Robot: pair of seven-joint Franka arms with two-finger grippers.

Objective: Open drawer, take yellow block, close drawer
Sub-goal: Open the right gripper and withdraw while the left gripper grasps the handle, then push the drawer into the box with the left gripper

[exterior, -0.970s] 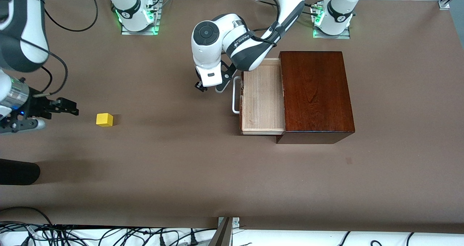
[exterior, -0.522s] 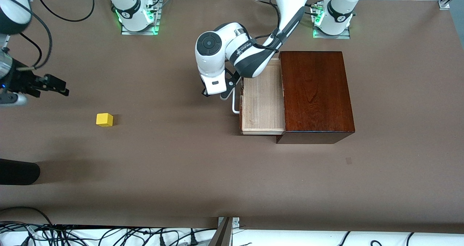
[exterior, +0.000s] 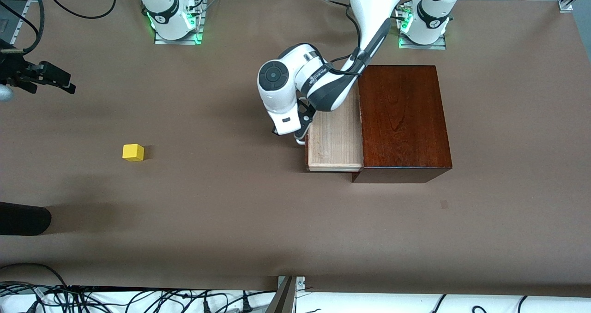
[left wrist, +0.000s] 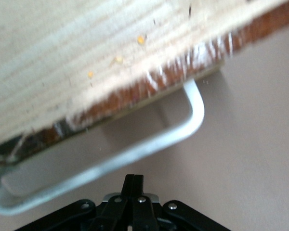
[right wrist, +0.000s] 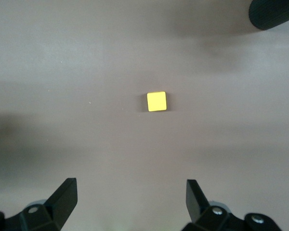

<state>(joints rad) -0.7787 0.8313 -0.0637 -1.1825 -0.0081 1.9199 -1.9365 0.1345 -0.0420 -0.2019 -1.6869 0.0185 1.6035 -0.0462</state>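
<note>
The drawer (exterior: 334, 140) stands pulled out of the mahogany box (exterior: 404, 121) at centre-right of the front view, its white bar handle (left wrist: 135, 151) running along its front, and the left gripper (left wrist: 133, 185), fingers pressed together on nothing, sits just outside that bar, so I judge a push toward the box would close it. The yellow block (exterior: 133, 152) lies on the table (exterior: 231, 211) at mid-left of that view, well apart from the drawer. The right gripper (right wrist: 130, 197), fingers spread wide, waits high at the upper left edge

The yellow block (exterior: 133, 152) sits on a plain brown table (exterior: 208, 211); the drawer (exterior: 334, 142) is pale wood (reddish-brown front, white handle (left wrist: 135, 149)), its box (exterior: 401, 119) glossy mahogany.
</note>
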